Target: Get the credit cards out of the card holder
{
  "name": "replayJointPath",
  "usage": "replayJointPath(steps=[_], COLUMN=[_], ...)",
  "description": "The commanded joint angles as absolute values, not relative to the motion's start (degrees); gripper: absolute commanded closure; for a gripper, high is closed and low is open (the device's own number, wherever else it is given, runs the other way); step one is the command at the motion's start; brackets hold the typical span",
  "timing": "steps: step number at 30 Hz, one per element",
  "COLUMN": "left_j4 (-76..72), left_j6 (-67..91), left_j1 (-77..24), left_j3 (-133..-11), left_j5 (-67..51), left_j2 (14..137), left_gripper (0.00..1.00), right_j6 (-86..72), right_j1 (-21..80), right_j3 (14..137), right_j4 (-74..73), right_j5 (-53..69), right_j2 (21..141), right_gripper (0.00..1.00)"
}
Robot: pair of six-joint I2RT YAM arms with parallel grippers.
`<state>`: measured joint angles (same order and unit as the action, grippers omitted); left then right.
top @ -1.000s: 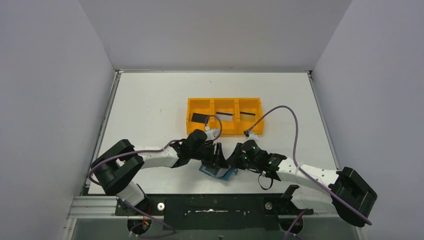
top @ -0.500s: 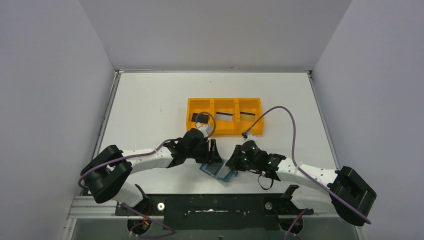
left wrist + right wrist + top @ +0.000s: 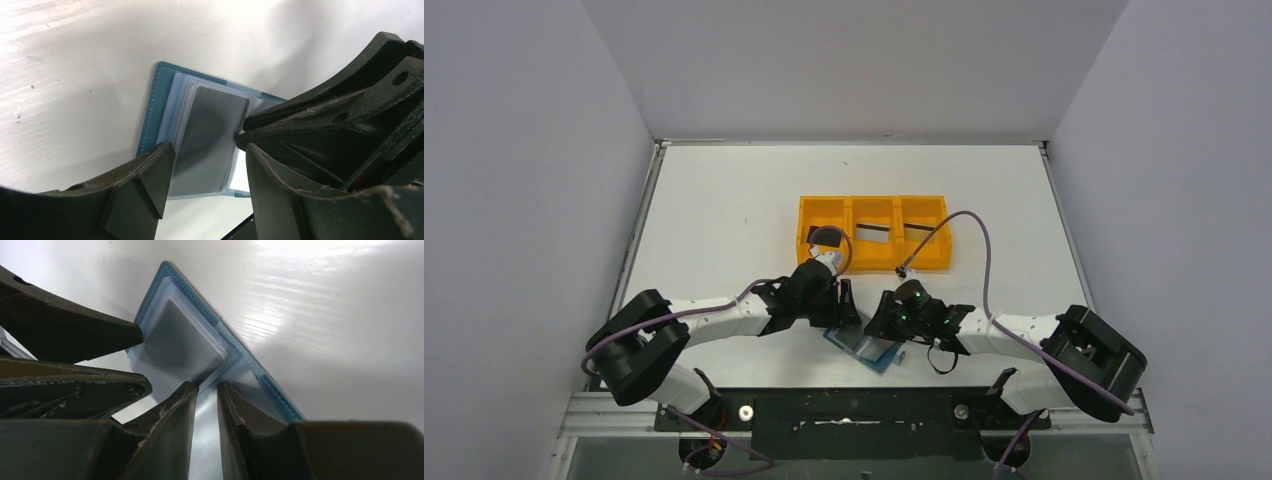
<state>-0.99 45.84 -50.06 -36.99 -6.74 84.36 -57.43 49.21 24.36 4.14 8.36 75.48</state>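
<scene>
The teal card holder [image 3: 871, 350] lies open on the table between the two arms. In the left wrist view the card holder [image 3: 150, 110] shows clear sleeves with a grey credit card [image 3: 212, 130] inside. My left gripper [image 3: 207, 155] hangs open just above the sleeves' near edge, gripping nothing. My right gripper [image 3: 207, 387] stands at the sleeved card's [image 3: 180, 347] corner, jaws a narrow gap apart with nothing between them. From above, the left gripper [image 3: 846, 300] and right gripper [image 3: 877, 322] meet over the holder. Other credit cards [image 3: 822, 236] lie in the tray.
An orange three-compartment tray [image 3: 824, 200] stands behind the grippers with a card in each compartment. The two grippers are almost touching each other. Purple cables loop above both wrists. White walls close the table at the back and sides.
The card holder, tilted up a second ago, now lies flatter. My right jaws have parted a little and the right arm has shifted left. The left gripper has pulled back slightly towards the tray.
</scene>
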Motion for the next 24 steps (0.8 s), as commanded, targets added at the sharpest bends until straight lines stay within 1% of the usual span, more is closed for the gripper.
replayJointPath(steps=[1, 6, 11, 16, 21, 24], left_j4=[2.69, 2.72, 2.26, 0.51, -0.33, -0.73], left_j6=[45.03, 46.14, 47.79, 48.64, 49.1, 49.45], left_j1=[-49.83, -49.54, -48.96, -48.35, -47.75, -47.35], left_j3=[-36.15, -34.66, -32.54, -31.02, -29.95, -29.26], left_j5=[-2.68, -1.01, 0.65, 0.07, -0.53, -0.63], left_j2=[83.07, 80.26, 77.4, 74.53, 73.1, 73.02], left_gripper=[0.45, 0.46, 0.49, 0.58, 0.66, 0.69], right_j6=[-55.21, -50.8, -47.09, -47.06, -47.63, -46.92], right_j1=[49.27, 48.56, 47.82, 47.69, 48.66, 49.31], right_j3=[27.1, 31.51, 33.59, 36.55, 38.15, 39.7], right_j4=[8.6, 8.72, 12.28, 9.9, 4.29, 1.76], right_j5=[8.07, 9.38, 11.76, 12.07, 5.78, 3.78], right_j2=[78.93, 83.44, 85.46, 88.68, 89.5, 89.03], right_gripper=[0.74, 0.73, 0.69, 0.67, 0.63, 0.57])
